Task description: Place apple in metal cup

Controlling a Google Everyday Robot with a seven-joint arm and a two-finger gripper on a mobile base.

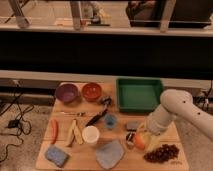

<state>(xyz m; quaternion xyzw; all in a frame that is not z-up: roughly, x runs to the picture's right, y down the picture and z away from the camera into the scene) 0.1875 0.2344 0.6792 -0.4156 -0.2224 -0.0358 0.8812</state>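
Note:
The apple [139, 142], small, round and orange-yellow, is near the front right of the wooden board [75, 162]. The metal cup [130, 139], small and silver-grey, stands just left of the apple and touches or nearly touches it. My gripper [143, 133] comes down from the white arm [172, 107] on the right and sits right on top of the apple, hiding its upper right part. I cannot tell whether the apple rests on the board or is held just above it.
Dark red grapes [161, 153] lie right of the apple. A white cup [91, 134], a blue cup [110, 121], a grey cloth [110, 153], a blue sponge [56, 155], a carrot [54, 130], two bowls [67, 92] and a green tray [139, 94] share the board.

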